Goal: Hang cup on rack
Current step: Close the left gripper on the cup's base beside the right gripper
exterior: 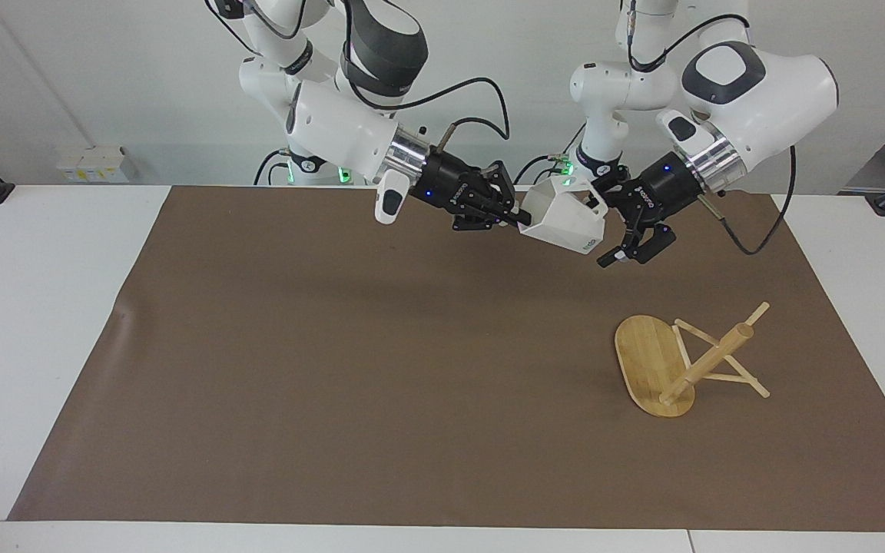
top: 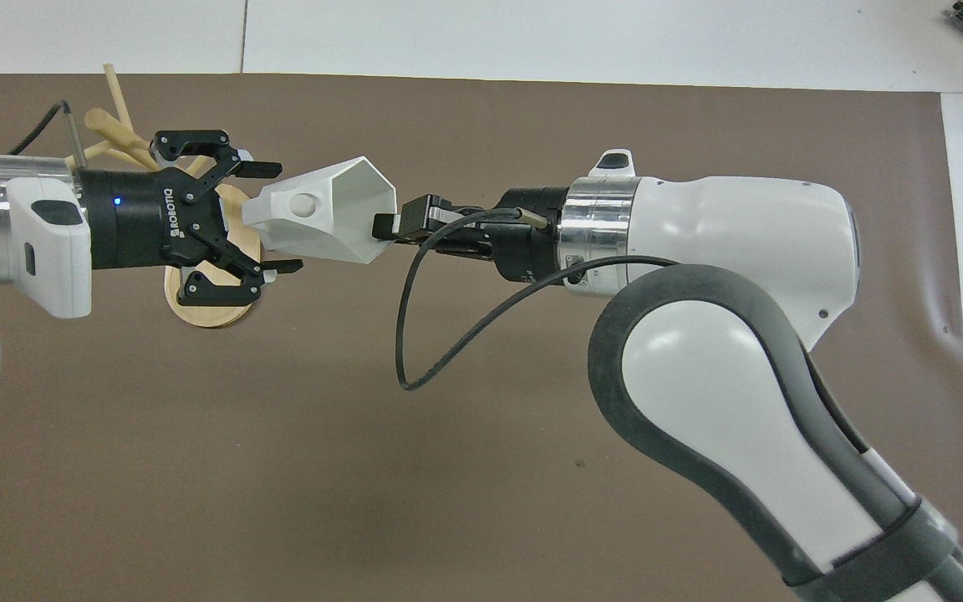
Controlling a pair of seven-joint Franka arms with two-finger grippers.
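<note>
Smooth matt white cup (exterior: 563, 220), plastic-looking; pale wooden rack (exterior: 681, 367) with a satin sheen; matt brown paper-like mat (exterior: 335, 369).

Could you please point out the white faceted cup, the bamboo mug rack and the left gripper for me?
White faceted cup (exterior: 565, 223): facing view, on its side wall.
Light bamboo mug rack (exterior: 646, 357): facing view, on its oval base; the rack lies tipped over.
Left gripper (top: 272, 217): overhead view, midway between its open fingertips.
</note>
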